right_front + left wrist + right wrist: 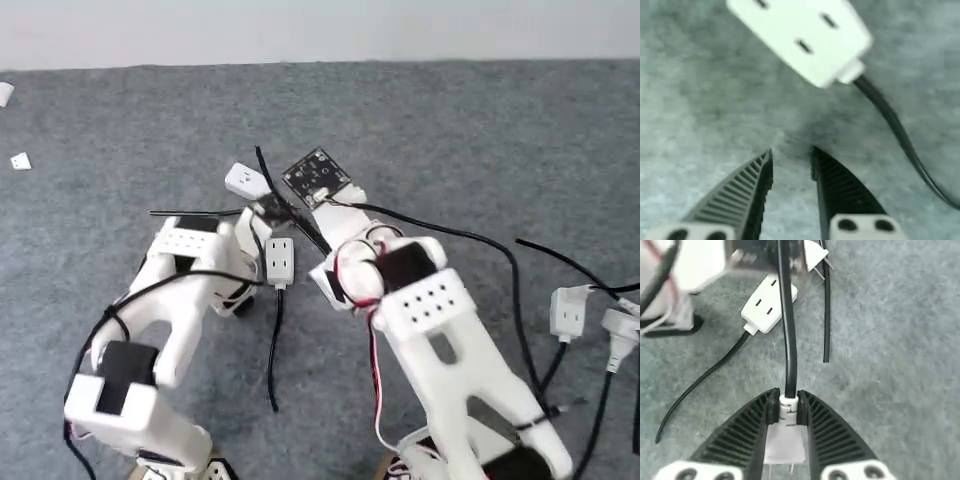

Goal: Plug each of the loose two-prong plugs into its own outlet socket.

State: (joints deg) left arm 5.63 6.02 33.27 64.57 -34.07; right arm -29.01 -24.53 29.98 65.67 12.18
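Step in hand: a plug is picked up and on its way to a socket, insertion not yet made

Right gripper (787,395): fingers clamped on the white plug (784,440) at its cord end. The black cord (788,340) runs straight out ahead from between the tips

Its prongs look to point back toward the wrist, away from the outlet socket (769,305) lying on the grey carpet (890,365) ahead (worth checking before you commit)

Left gripper (791,170): fingers apart, nothing between them. It is down at the carpet near a white socket block (800,37), slots up, not touching it

A second loose plug (816,254) lies beyond the socket, prongs bare

Next, as I judge it: you need the prongs turned toward the slots, squared to them, then pushed home. The socket sits free on the carpet and will likely slide under the push, so bring the left gripper onto it to pin it first
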